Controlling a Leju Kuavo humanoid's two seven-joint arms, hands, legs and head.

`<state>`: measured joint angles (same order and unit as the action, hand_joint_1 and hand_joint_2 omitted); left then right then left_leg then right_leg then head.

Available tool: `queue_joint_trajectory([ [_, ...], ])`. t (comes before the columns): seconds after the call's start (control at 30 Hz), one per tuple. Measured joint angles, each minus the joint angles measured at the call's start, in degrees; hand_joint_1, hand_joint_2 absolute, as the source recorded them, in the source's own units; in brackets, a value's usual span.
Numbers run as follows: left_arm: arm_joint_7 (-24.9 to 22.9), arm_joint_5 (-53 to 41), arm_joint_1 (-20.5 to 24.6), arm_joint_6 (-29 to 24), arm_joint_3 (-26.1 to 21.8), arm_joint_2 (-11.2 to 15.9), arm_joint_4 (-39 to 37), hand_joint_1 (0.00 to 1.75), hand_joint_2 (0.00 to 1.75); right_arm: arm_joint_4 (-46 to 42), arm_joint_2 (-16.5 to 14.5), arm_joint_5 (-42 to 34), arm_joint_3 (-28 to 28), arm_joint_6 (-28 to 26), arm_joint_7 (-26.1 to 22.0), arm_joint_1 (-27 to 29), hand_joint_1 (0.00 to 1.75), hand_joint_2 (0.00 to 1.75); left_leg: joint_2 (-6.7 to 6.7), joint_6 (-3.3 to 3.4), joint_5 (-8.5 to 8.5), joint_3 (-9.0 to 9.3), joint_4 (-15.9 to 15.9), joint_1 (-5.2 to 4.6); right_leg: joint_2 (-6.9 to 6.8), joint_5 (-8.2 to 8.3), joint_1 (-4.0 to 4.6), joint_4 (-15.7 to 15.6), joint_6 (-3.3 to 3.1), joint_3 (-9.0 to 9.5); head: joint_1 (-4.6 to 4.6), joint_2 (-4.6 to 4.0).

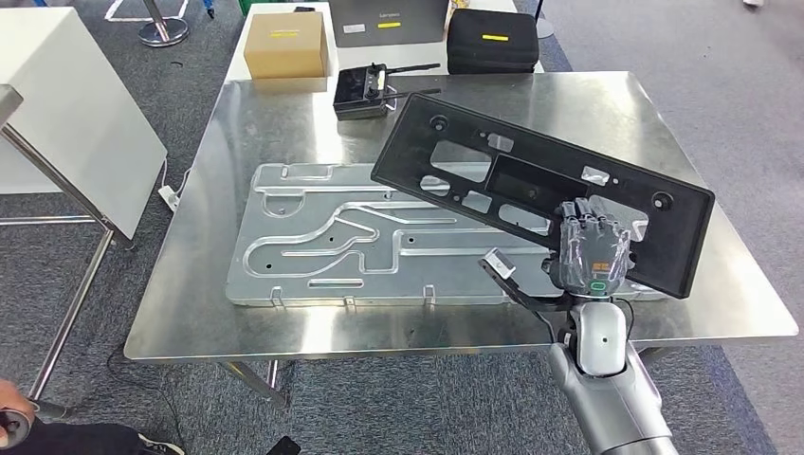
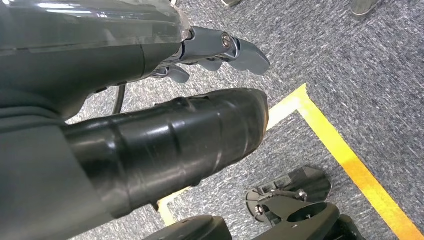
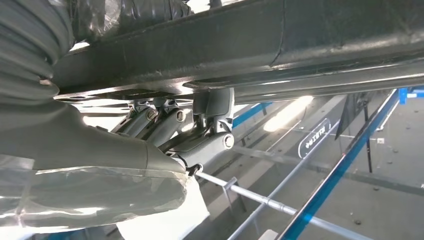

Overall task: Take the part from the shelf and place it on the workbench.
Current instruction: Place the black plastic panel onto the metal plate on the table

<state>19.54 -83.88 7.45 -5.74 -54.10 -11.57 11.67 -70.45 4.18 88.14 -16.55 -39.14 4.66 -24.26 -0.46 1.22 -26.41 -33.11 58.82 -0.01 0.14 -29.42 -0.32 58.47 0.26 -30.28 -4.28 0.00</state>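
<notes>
The part (image 1: 493, 180) is a long black plastic panel with several cut-outs. My right hand (image 1: 590, 248) grips its near long edge towards the right end and holds it tilted above the shiny metal workbench (image 1: 607, 114). The panel's left end hangs over the middle of the bench, clear of the surface. In the right wrist view the panel's dark underside (image 3: 280, 40) lies against my curled fingers (image 3: 210, 130). My left hand (image 2: 165, 120) hangs over grey carpet, its fingers (image 2: 235, 50) apart with nothing in them.
A grooved aluminium plate (image 1: 332, 237) lies flat across the bench's centre. A black controller (image 1: 360, 92) sits at the far edge; beyond it are a cardboard box (image 1: 286, 45) and a black case (image 1: 492, 40). A white table (image 1: 66, 114) stands left. A person's hand (image 1: 14, 422) shows bottom left.
</notes>
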Motion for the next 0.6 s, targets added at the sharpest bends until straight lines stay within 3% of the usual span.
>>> queue_joint_trajectory([
  [0.6, 0.31, 1.48, 0.02, 0.01, 0.02, -0.04, 0.00, 0.00, 0.00, 8.33, -0.89, -2.27, -12.28, 14.19, 2.82, -6.75, 1.73, 1.75, 0.00, 0.00, 0.01, -0.02, 0.00, 0.00, 0.00, 0.00, 0.00, 0.00, 0.00, -0.01, 0.00, 0.00],
])
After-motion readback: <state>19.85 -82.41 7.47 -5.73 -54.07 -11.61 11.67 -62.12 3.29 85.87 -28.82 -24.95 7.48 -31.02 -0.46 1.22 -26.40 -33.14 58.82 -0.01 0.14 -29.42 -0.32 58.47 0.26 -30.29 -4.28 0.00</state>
